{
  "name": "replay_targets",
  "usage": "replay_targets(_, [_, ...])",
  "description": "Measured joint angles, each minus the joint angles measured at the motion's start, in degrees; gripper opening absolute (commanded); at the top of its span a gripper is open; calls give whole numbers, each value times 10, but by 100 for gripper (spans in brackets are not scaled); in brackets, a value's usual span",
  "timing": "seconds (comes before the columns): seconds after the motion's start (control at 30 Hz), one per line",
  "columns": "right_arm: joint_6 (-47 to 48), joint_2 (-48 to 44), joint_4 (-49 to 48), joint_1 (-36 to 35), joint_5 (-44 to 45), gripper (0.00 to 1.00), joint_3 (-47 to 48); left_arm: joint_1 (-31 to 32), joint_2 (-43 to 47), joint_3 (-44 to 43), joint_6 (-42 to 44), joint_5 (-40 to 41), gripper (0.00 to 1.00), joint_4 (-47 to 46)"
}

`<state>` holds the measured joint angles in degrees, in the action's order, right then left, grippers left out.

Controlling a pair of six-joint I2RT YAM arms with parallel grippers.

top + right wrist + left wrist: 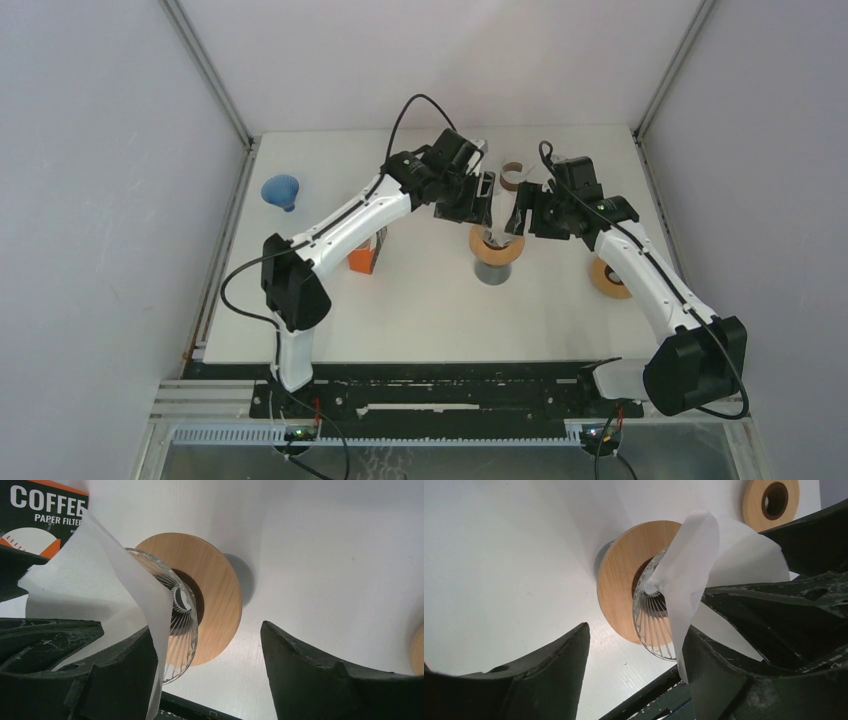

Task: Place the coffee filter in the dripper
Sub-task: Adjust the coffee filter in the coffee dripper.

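The white paper coffee filter [511,214] stands tilted with its tip in the ribbed glass dripper [496,247], which has a wooden collar and sits on a grey base at mid table. My left gripper [478,205] and right gripper [528,216] hang just above the dripper, one on each side of the filter, both open. In the left wrist view the filter [704,555] lies against my right finger [724,665], over the dripper [654,625]; the left gripper [638,629] is empty. In the right wrist view the filter [100,580] rests on my left finger [115,675]; the right gripper [206,627] is wide open.
An orange box of paper filters [365,256] stands under the left arm and shows in the right wrist view [40,505]. A blue funnel [283,190] is at the far left. A second wooden ring [608,278] lies right. A small brown ring [512,176] is behind.
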<state>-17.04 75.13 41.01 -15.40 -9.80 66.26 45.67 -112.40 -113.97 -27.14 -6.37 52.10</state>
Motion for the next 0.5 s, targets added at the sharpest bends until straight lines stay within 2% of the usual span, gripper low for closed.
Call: replay_targets(0.5, [0, 31, -6, -1, 41, 80, -7, -2, 0, 46, 1, 27, 65, -6])
